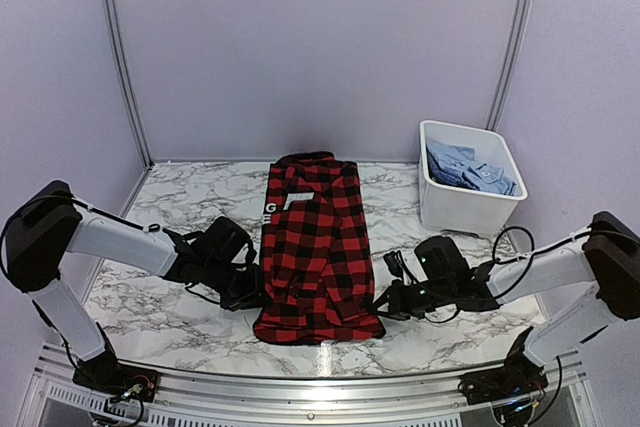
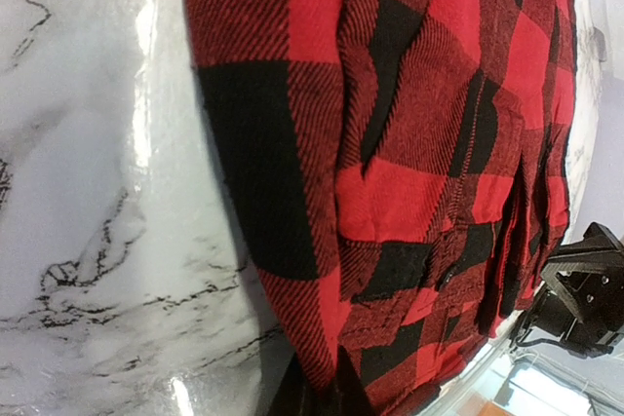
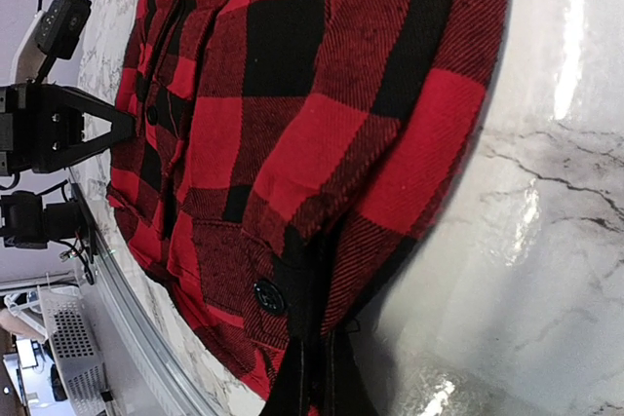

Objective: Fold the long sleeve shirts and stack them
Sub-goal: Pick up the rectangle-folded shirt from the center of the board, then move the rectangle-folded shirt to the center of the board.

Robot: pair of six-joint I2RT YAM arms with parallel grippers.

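Top external view, nearest edge first: my two tools sit low on the marble table [image 1: 150,312], one at each side of the single red-and-black shirt [image 1: 318,247], close to its near hem. My left tool [image 1: 258,292] is at the shirt's left edge and my right tool [image 1: 385,299] is at its right edge.

From the left wrist, a dark finger [image 2: 304,398] meets the checked cloth at the bottom of the frame, and the tool looks pinched narrow on the edge. From the right wrist, my fingers [image 3: 310,377] are closed on a doubled edge just beside one black button [image 3: 268,296].

The shirt lies flat as a long narrow panel, sleeves tucked in. It runs away from me down the middle of the table, its collar at the far end.

Farther off to the right stands one white tub [image 1: 455,209], apart from the shirt. It holds bundled light blue shirts [image 1: 470,172]. I make out two collars but cannot count them surely.
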